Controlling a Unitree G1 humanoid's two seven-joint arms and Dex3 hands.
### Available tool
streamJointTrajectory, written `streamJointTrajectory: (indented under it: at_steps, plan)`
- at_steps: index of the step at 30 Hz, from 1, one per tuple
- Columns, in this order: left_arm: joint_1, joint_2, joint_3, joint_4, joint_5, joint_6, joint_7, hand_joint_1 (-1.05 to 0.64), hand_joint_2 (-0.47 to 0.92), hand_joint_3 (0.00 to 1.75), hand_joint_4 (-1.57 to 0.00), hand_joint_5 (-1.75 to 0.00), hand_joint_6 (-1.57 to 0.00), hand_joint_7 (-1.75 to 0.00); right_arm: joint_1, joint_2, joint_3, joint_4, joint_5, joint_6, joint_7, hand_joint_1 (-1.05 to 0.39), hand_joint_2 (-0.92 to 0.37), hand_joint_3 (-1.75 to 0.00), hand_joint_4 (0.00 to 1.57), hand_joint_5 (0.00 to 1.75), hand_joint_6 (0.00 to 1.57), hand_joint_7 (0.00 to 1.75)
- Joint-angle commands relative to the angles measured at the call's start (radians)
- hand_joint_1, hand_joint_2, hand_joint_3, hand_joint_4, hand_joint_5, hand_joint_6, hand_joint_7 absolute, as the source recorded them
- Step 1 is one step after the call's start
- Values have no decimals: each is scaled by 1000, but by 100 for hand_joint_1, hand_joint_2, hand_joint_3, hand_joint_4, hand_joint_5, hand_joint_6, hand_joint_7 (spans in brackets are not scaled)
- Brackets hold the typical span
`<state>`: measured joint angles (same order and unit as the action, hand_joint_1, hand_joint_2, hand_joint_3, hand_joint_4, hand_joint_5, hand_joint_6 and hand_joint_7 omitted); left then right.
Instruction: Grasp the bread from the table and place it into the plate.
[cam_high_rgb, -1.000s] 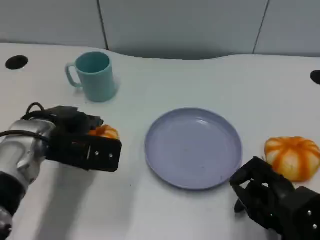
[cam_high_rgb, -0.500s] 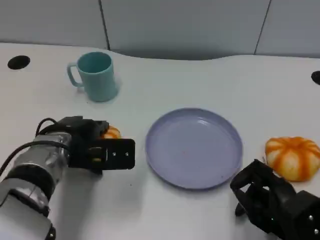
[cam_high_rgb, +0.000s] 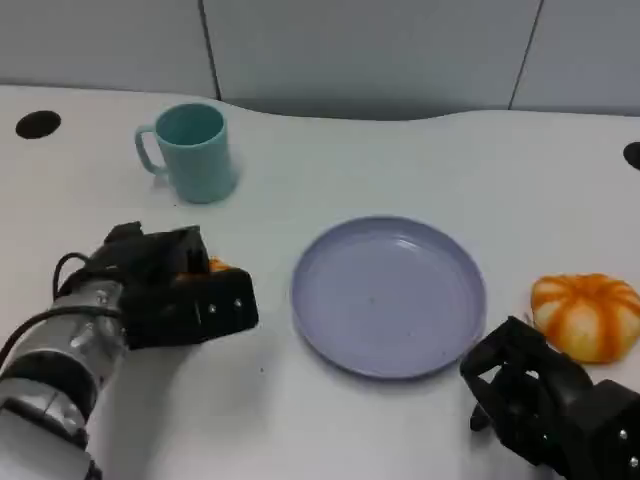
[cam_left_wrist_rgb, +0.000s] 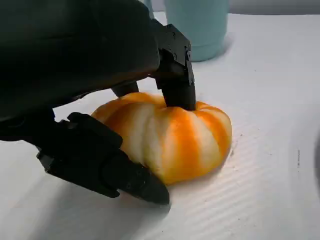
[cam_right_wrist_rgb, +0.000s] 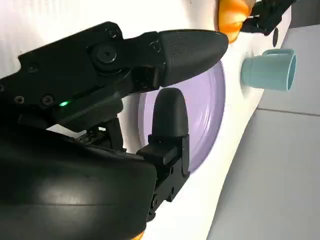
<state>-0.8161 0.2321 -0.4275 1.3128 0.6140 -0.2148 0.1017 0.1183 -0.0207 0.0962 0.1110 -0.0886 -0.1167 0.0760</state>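
Note:
An orange-and-white striped bread (cam_high_rgb: 219, 266) (cam_left_wrist_rgb: 175, 137) lies on the white table left of the lilac plate (cam_high_rgb: 390, 300). My left hand (cam_high_rgb: 175, 295) (cam_left_wrist_rgb: 75, 60) covers most of it. In the left wrist view one finger presses on the bread's top and the thumb lies against its near side; the bread still rests on the table. My right hand (cam_high_rgb: 545, 405) (cam_right_wrist_rgb: 115, 100) sits at the front right, holding nothing, fingers apart. The right wrist view shows the plate (cam_right_wrist_rgb: 210, 110) and, beyond it, the bread (cam_right_wrist_rgb: 231, 17).
A second striped bread (cam_high_rgb: 585, 315) lies right of the plate, just beyond my right hand. A teal mug (cam_high_rgb: 190, 152) (cam_left_wrist_rgb: 197, 25) (cam_right_wrist_rgb: 267, 70) stands at the back left. Dark holes mark the table's far corners.
My left hand first slid right toward the plate, then drew back a little and tilted down over the bread, hiding more of it. The right hand has stayed put.

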Motion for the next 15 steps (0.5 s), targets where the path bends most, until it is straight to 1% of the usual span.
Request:
streamJointTrajectory:
  at_steps: [1,4,6,9,12,15]
  plan:
    - [34,-19,112,-1,-127,-22,-14,-19,92,5,-76,-175,-55,-175,-5,-9,-13,-5,10,16,-3,-26,-92,-35,59,175,38,175]
    - [38,-40,212,-31,-245,-61,-62,-21,89,3,-80,-175,-60,-175,-12,-8,-12,10,8,4,-4,-25,-92,-35,57,175,39,175]
    - [41,-48,271,-59,-320,-86,-112,-23,89,3,-85,-175,-66,-175,-16,-12,-9,17,1,-3,-5,-26,-92,-35,57,175,38,175]
    - [44,-50,343,-114,-416,-96,-196,-21,89,3,-87,-175,-66,-175,-20,-9,-7,20,0,4,-7,-27,-92,-36,57,175,38,175]
    - [50,-47,380,-182,-473,-85,-261,-20,88,3,-88,-175,-65,-175,-25,-7,-4,24,-6,11,-13,-27,-92,-35,56,175,37,175]
    - [58,-45,389,-221,-489,-69,-289,-20,89,3,-88,-175,-63,-175,-28,-6,-3,26,-8,12,-15,-27,-92,-35,56,175,37,175]
